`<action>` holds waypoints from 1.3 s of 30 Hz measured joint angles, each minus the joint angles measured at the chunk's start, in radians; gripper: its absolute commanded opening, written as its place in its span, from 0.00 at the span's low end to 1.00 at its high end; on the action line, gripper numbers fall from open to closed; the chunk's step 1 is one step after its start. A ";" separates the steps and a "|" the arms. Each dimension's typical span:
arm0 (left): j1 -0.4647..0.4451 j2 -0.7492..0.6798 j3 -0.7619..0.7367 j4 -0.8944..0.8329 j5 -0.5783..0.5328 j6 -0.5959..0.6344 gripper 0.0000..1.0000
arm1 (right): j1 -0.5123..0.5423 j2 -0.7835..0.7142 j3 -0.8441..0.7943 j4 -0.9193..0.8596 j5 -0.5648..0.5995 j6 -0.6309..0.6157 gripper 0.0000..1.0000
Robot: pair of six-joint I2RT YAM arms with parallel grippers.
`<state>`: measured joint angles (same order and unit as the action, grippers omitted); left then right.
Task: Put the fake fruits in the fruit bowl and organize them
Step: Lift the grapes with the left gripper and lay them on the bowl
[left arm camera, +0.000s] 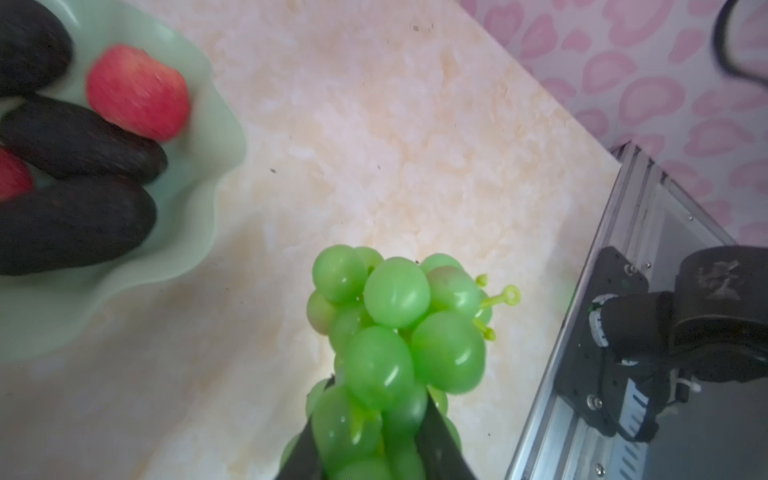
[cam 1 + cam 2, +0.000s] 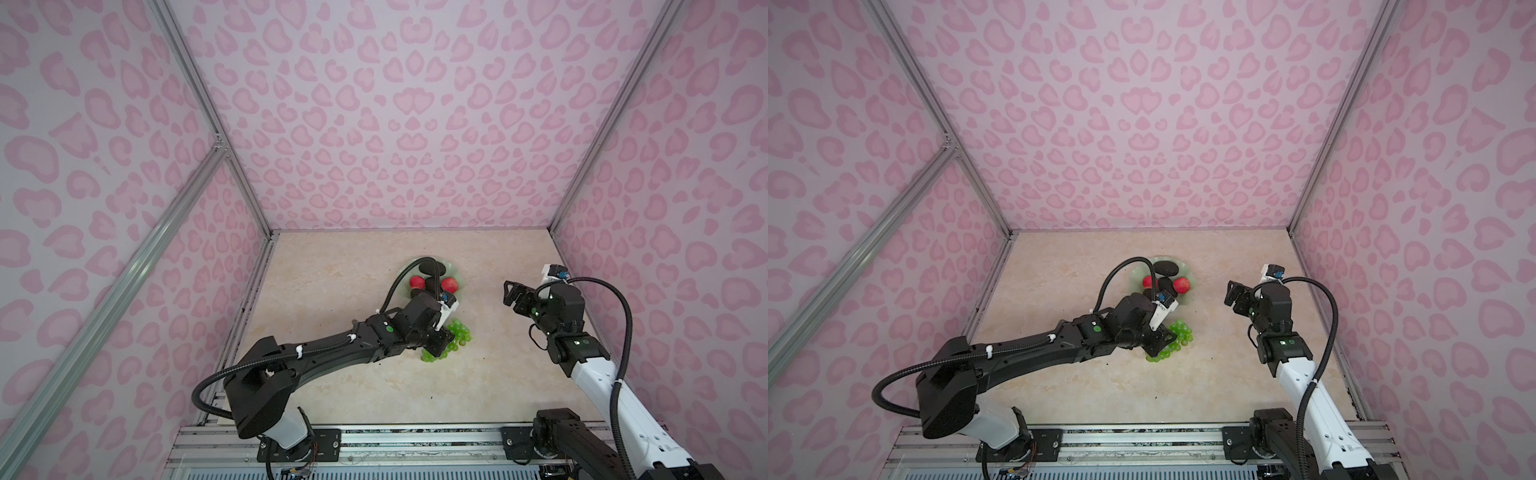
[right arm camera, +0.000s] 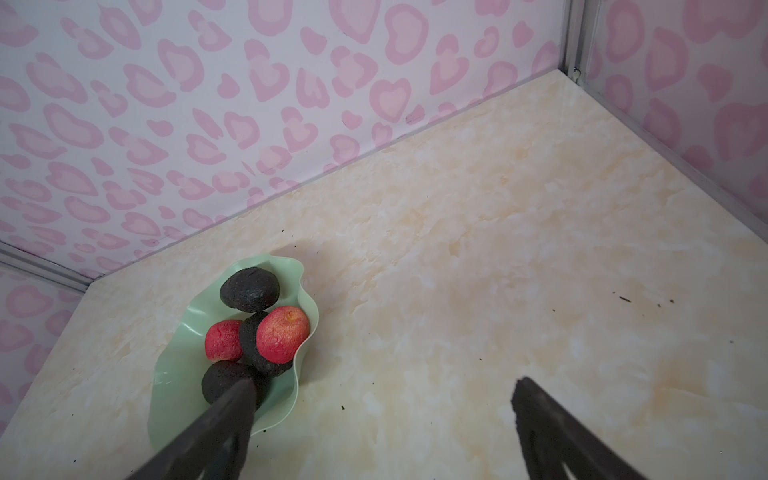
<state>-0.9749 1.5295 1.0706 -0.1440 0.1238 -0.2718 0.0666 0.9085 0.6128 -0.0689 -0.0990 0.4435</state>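
The bright green bunch of grapes (image 2: 455, 337) (image 2: 1179, 337) (image 1: 395, 328) sits just in front of the fruit bowl, on its near side. My left gripper (image 1: 378, 401) (image 2: 439, 347) is shut on the bunch, with grapes squeezed between both dark fingers. The pale mint fruit bowl (image 2: 458, 277) (image 2: 1192, 291) (image 1: 187, 232) (image 3: 174, 374) holds three dark avocados (image 3: 249, 289) (image 1: 70, 224) and two red fruits (image 3: 282, 334) (image 1: 137, 93). My right gripper (image 2: 509, 293) (image 3: 382, 388) hovers open and empty to the right of the bowl.
Pink patterned walls close off the back and both sides of the marbled tabletop (image 2: 340, 386). An aluminium rail (image 2: 415, 440) with both arm bases runs along the front edge. The left arm's cable (image 2: 415, 266) loops over the bowl.
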 measured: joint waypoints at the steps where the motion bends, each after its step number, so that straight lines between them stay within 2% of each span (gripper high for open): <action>1: 0.014 -0.021 0.001 -0.002 -0.004 0.007 0.25 | -0.002 -0.003 0.000 0.000 0.000 0.000 0.96; 7: 0.122 -0.111 0.029 -0.035 -0.045 0.051 0.27 | -0.010 -0.010 0.000 0.000 -0.009 0.002 0.96; 13: 0.208 -0.069 0.141 -0.059 -0.058 0.116 0.28 | -0.014 -0.009 0.015 0.000 -0.015 0.002 0.96; 21: 0.283 0.171 0.360 -0.071 -0.016 0.205 0.28 | -0.021 -0.009 0.027 -0.007 -0.030 0.002 0.96; 30: 0.306 0.480 0.564 -0.099 0.003 0.253 0.31 | -0.027 -0.005 0.041 -0.012 -0.036 0.002 0.96; 32: 0.308 0.523 0.592 -0.105 0.004 0.254 0.35 | -0.027 -0.004 0.041 -0.013 -0.037 0.002 0.96; 36: 0.312 0.576 0.617 -0.117 0.008 0.253 0.58 | -0.031 0.000 0.041 -0.012 -0.040 0.002 0.96; 39: 0.315 0.581 0.618 -0.127 0.013 0.252 0.68 | -0.033 0.007 0.041 -0.011 -0.040 0.002 0.96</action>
<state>-0.6598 2.1109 1.6882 -0.2710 0.1371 -0.0196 0.0334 0.9154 0.6540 -0.0799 -0.1394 0.4454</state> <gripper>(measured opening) 0.649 0.963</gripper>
